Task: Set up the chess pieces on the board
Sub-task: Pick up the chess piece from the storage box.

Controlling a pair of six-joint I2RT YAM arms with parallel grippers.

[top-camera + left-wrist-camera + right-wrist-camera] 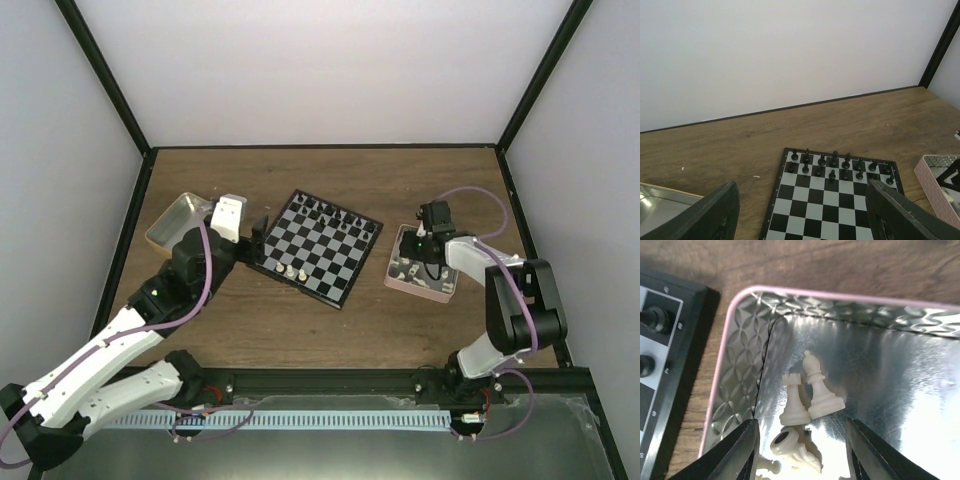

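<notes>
Closest, the right claw (pixel 801 422) hangs low inside the pink tray (pixel 735 320), which sits on the counter (pixel 400 180) just right of the board (pixel 320 245). Its fingers are spread; a cream rook (pixel 794 400) and bishop (pixel 817 387) lie just beyond the tips, and a lying piece (pixel 790 447) is between them, not pinched. The left claw (pixel 802 186), spread and with nothing in it, hovers at the left side of the board, near the tin (pixel 175 222). On the board, black pieces (pixel 330 213) fill two far rows and a few cream pieces (pixel 291 271) stand at the near-left edge.

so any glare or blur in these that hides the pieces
right wrist: glare whitens the tray floor at lower right, white pieces sharp; left wrist: near fingers dark and soft, black pieces clear; top external: even light, pieces tiny
</notes>
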